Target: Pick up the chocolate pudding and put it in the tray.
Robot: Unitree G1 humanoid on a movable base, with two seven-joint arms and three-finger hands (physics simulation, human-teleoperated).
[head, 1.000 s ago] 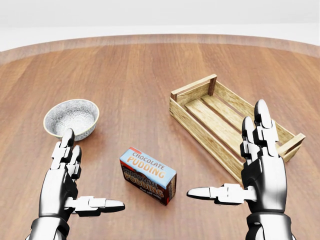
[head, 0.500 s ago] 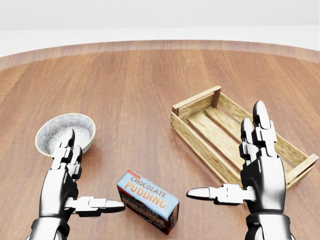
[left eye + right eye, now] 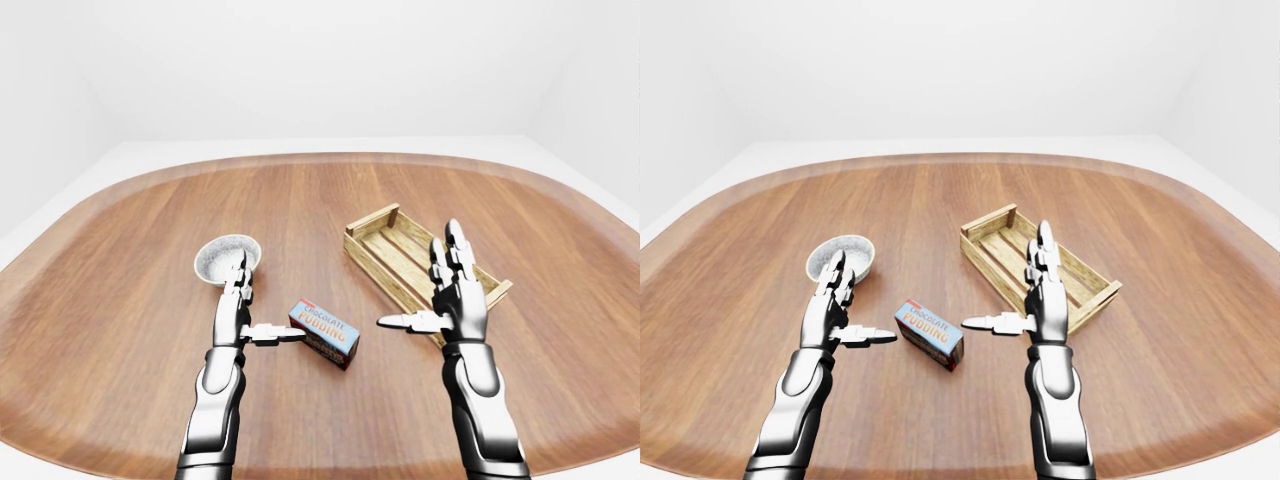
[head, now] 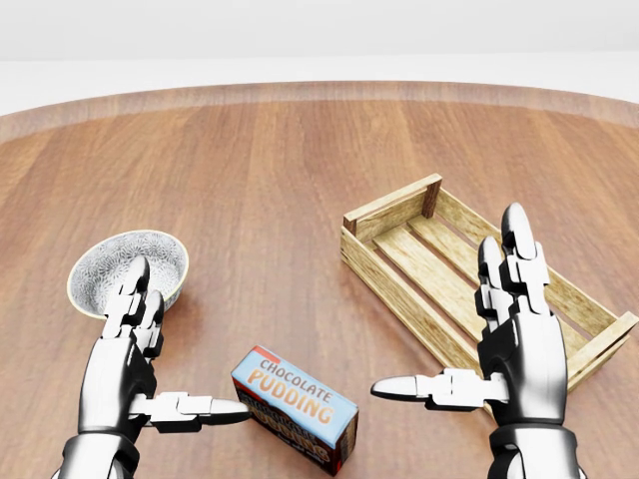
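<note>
Right now both of my hands hover over the wooden bench [image 4: 280, 170], palms facing each other, with nothing in either one. My left hand [image 4: 135, 369] has its two upper fingers pointing up the head view and its thumb [image 4: 195, 407] stretched sideways toward the pudding box [image 4: 296, 407]; the thumb tip sits just beside the box's left end, and I cannot tell whether it touches. My right hand [image 4: 499, 339] is spread the same way, fingers up, thumb reaching left, its tip near the box's right end but clearly apart from it.

The pudding box lies flat on the bench between my hands, near the bottom of the head view, turned at a slant so its long side runs from upper left to lower right. Its light blue top face shows the words "CHOCOLATE PUDDING".

The tray [image 4: 419, 249] is a slatted wooden crate to the right of the box, also at a slant, its near long wall running down toward my right hand. My right fingers overlap its lower right part in the head view. Its inside is bare slats.

A speckled bowl [image 4: 110, 261] stands to the upper left, just past my left fingertips.

In the left-eye view, the bench's rounded edge [image 3: 320, 157] curves well beyond everything, with wide bare wood above the tray and bowl, and to either side of my arms.
</note>
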